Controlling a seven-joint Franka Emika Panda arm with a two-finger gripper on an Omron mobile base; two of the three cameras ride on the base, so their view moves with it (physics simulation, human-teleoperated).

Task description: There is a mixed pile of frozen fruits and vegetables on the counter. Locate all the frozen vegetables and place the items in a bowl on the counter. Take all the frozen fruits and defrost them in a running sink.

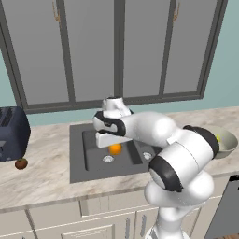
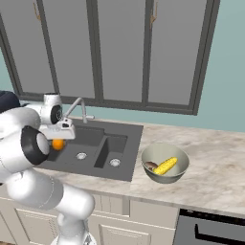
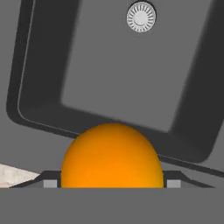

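My pincer [image 3: 112, 183] grips the orange ball [image 3: 112, 156], jaws wide around it, hanging over the large basin of the sink [image 1: 93, 165]. Best to drop lower before letting go, aiming near the drain [image 3: 141, 17] so it won't bounce out (basin walls all round, faucet [image 2: 79, 109] close by). Corn cob [image 2: 165, 166] sits in the bowl [image 2: 165, 179]; the dark brown fruit [image 1: 21, 164] waits beside the toaster [image 1: 13, 133].

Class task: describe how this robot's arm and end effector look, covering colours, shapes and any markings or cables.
The arm is made of glossy white, rounded, bulbous segments joined by dark grey-black bands at the joints. No loose cables or printed markings show. The end effector has a boxy white body beneath a short white cylindrical wrist; in the hand view its two small fingertips are dark with pale grey faces.
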